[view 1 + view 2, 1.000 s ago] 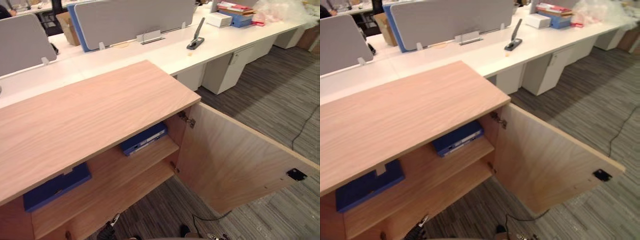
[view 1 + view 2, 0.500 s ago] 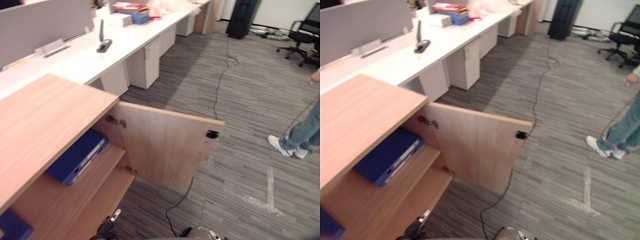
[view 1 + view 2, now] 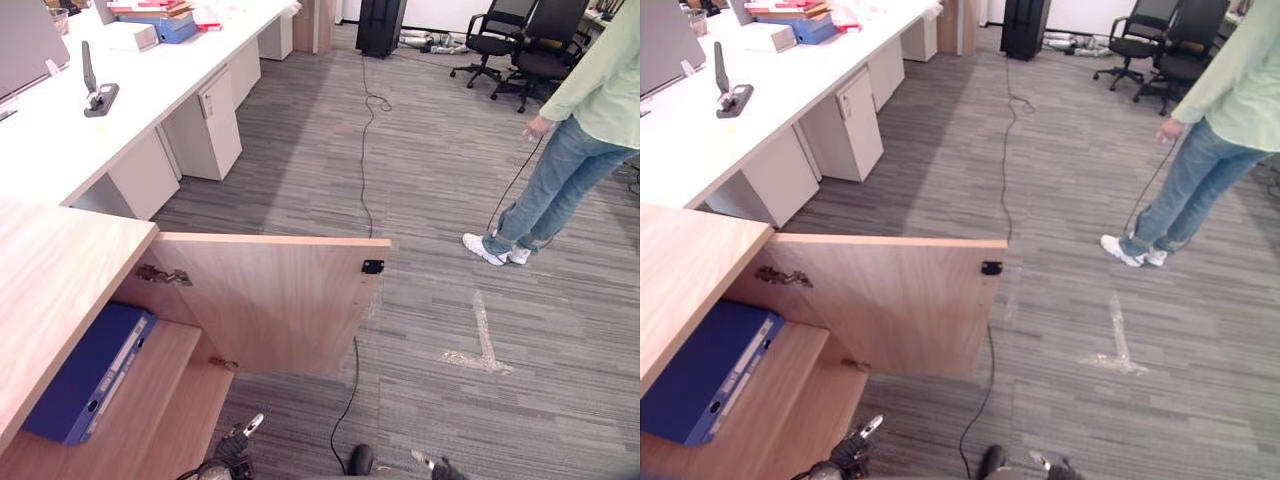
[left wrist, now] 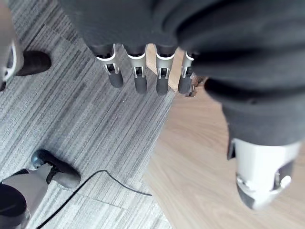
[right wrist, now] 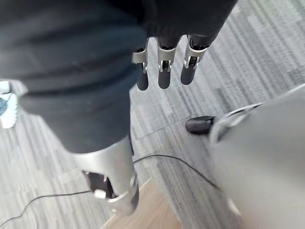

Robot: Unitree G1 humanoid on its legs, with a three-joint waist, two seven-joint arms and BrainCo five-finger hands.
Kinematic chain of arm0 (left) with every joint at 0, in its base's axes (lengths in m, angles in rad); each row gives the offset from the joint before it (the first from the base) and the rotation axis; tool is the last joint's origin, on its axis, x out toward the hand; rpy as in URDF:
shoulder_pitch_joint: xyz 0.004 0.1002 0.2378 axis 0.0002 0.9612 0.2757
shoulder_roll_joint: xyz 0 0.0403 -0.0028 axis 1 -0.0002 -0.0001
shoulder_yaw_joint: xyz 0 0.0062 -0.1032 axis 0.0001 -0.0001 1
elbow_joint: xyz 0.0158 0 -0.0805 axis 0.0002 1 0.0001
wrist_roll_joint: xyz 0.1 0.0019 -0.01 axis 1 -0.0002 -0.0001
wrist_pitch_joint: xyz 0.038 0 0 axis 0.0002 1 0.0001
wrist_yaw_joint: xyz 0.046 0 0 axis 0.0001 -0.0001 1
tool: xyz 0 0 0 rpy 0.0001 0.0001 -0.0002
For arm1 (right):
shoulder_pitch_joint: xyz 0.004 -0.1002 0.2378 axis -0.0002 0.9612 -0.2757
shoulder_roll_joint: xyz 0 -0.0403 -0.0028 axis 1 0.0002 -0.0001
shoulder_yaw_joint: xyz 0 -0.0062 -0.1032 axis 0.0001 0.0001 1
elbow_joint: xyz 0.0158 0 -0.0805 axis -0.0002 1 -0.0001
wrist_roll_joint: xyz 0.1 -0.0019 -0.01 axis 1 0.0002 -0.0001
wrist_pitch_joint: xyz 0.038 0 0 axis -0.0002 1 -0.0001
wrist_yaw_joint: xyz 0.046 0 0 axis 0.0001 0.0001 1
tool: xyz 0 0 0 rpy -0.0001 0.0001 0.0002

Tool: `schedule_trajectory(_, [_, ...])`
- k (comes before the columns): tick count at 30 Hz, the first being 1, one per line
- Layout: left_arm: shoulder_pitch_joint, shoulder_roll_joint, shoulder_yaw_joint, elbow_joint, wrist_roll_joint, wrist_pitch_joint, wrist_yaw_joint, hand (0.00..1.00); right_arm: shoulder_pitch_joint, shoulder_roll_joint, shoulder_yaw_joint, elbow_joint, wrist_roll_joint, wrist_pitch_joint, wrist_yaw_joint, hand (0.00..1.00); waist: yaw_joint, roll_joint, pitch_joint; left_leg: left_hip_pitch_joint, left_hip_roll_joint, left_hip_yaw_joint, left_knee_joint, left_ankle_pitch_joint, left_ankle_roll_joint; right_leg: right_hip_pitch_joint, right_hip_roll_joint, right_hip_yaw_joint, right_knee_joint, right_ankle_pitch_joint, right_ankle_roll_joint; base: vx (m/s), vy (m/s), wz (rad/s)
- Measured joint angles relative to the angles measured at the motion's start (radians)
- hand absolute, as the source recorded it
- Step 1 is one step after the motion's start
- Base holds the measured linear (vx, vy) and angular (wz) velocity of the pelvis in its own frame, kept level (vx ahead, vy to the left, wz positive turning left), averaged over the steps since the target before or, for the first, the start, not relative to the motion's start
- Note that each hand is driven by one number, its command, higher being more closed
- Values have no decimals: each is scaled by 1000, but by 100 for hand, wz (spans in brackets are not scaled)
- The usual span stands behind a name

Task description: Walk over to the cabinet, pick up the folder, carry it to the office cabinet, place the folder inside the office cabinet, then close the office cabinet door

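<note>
A blue folder (image 3: 88, 372) lies flat on the upper shelf of the wooden cabinet (image 3: 50, 270) at the lower left. The cabinet door (image 3: 270, 305) stands wide open, swung out over the carpet. My left hand (image 3: 234, 456) hangs low at the bottom edge, near the cabinet's front corner. In the left wrist view its fingers (image 4: 139, 74) are straight and hold nothing, above carpet and a wooden board. My right hand (image 3: 433, 466) hangs at the bottom edge, right of the door. The right wrist view shows its fingers (image 5: 163, 64) straight and empty above the carpet.
A person in jeans and a green top (image 3: 565, 160) stands on the carpet at the right. A long white desk (image 3: 90, 140) with drawer units runs along the left. Black office chairs (image 3: 520, 40) stand at the back. A tape cross (image 3: 482, 345) marks the floor.
The whole picture has swung to the right, so the cabinet now sits at the left edge and the person has come into view. The folder and the door have not moved.
</note>
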Motion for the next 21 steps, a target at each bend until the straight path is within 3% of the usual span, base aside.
schedule_trajectory(4, [32,26,-2,0,8,1,-1,0,-83,-65,10,-228,0,-20,-42,0,2,4,-3,2,-3,0,0,-6,-9,-7,1,15,-5,2,2,-1,4,-9])
schedule_trajectory(6, [46,36,-3,0,27,3,-2,0,-153,-139,17,-326,0,-52,-71,0,1,5,-4,2,-8,-1,0,-7,-11,-6,-3,16,-5,6,9,0,0,0])
schedule_trajectory(11, [58,44,-18,0,46,8,-12,0,-309,-238,93,-393,0,-91,-107,0,3,12,-8,1,-21,-28,19,0,-23,6,-20,16,0,10,13,-5,-8,2])
schedule_trajectory(21, [53,47,-42,-2,39,10,-22,0,-508,-270,342,-404,-2,-99,-49,0,28,31,-5,-6,-29,-93,16,1,-24,7,-36,9,-1,17,22,-18,-10,4])
